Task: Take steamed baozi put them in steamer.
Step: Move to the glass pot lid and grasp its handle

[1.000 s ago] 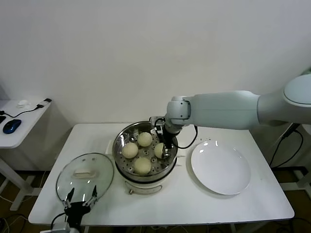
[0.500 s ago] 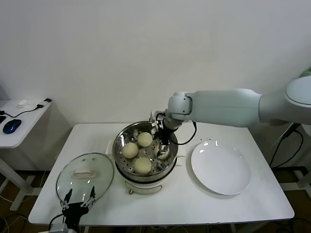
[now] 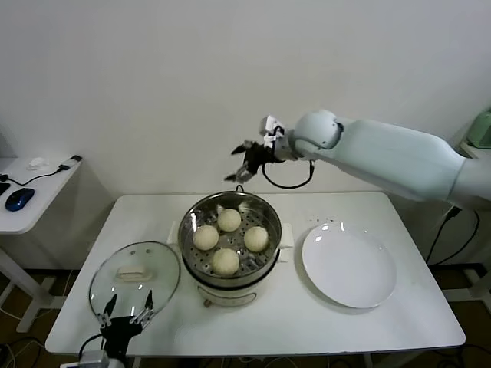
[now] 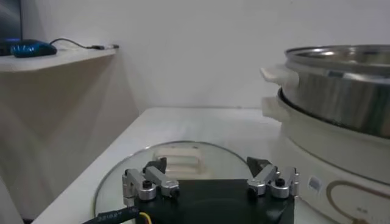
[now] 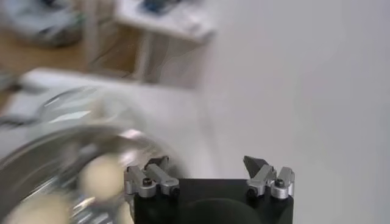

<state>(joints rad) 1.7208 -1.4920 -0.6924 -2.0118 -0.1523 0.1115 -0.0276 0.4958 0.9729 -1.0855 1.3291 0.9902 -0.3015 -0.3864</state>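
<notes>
Four cream-white baozi lie on the perforated tray inside the steel steamer (image 3: 189,247): one at the back (image 3: 229,220), one at the left (image 3: 205,237), one at the right (image 3: 255,238), one at the front (image 3: 225,261). My right gripper (image 3: 244,162) is open and empty, raised above and behind the steamer near the wall. In the right wrist view the steamer (image 5: 36,161) and a baozi (image 5: 100,175) show blurred below the open gripper (image 5: 206,164). My left gripper (image 3: 126,308) is open, low at the table's front edge by the glass lid (image 3: 133,277).
A flat white plate (image 3: 349,264) lies to the right of the steamer. The glass lid with a white handle (image 4: 177,161) lies to the steamer's left, just beyond my left gripper (image 4: 208,166). A side desk (image 3: 31,192) with a blue mouse (image 3: 18,198) stands far left.
My right gripper has let go of the right-hand baozi in the steamer and risen up and back, out of the pot toward the wall. The left arm has stayed put.
</notes>
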